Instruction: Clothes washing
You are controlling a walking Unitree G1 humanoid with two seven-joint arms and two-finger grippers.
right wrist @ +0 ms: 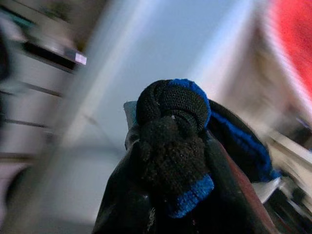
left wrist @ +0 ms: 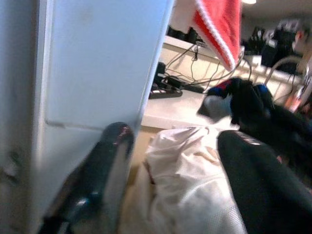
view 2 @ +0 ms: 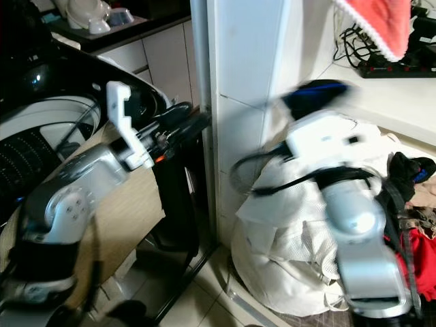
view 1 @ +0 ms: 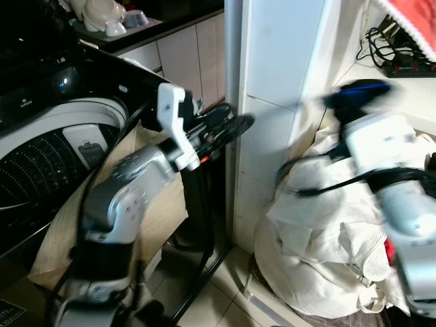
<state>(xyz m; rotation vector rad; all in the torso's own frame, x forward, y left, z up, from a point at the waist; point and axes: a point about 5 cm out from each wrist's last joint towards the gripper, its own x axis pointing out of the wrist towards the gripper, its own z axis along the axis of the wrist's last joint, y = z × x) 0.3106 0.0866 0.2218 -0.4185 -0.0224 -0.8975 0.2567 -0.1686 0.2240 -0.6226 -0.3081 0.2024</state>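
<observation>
Your right end effector is closed on one black and blue sock bundle, raised above the one white laundry bag. Your left end effector stands open and empty beside the washing machine.

Indoor light, heavy motion blur, dim left
</observation>
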